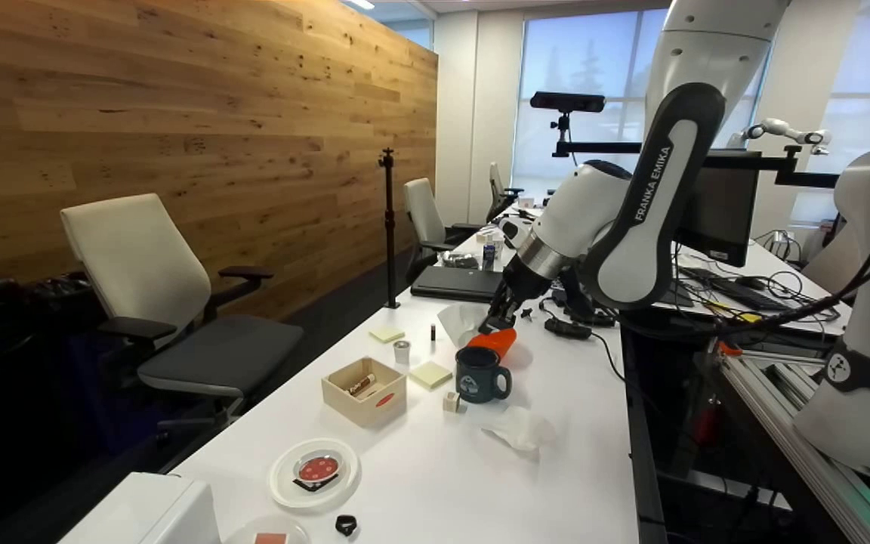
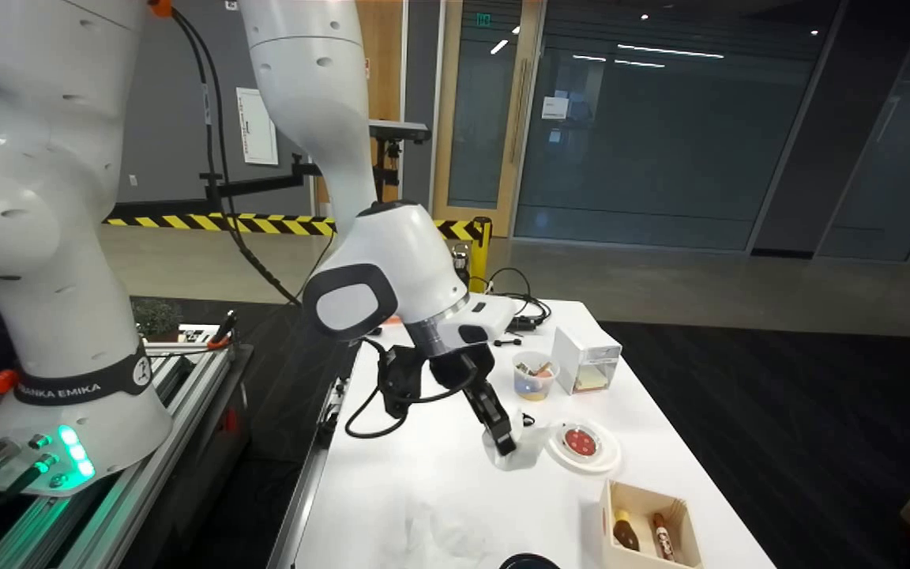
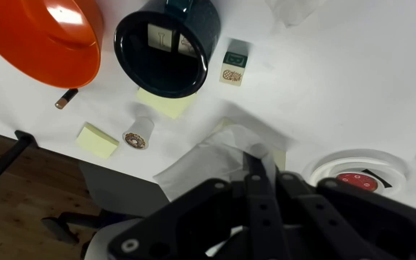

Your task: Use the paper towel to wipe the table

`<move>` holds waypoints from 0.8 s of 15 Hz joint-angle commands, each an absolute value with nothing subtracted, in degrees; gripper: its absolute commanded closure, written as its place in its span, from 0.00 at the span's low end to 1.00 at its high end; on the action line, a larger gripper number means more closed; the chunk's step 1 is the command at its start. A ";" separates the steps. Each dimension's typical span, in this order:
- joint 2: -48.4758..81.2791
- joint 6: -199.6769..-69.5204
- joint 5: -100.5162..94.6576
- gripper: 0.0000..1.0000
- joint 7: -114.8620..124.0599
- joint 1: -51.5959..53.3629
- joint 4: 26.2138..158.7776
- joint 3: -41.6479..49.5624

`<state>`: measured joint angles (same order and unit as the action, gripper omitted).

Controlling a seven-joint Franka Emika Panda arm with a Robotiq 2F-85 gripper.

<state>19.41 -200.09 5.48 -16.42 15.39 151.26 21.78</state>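
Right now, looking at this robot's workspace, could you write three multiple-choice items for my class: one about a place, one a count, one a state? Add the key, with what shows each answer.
1. Where is the block with a pineapple?
A) On the table, beside the mug
B) Inside the mug
C) Up in the air

2. How many blocks show inside the mug?
A) None
B) Four
C) Two

3. How does the gripper stand?
A) Open and empty
B) Shut on the paper towel
C) Shut on the mug

Key:
1. A: the wrist view shows it outside the mug, on the table.
2. C: two block faces are visible inside the mug in the wrist view.
3. B: in the wrist view, the crumpled white paper towel is pinched at its tip.
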 commanded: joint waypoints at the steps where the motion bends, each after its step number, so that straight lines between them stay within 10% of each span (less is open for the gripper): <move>1: 21.22 -197.91 5.26 1.00 -18.86 16.17 148.22 23.30; 12: 22.80 -181.91 3.59 1.00 -10.54 10.81 145.78 22.01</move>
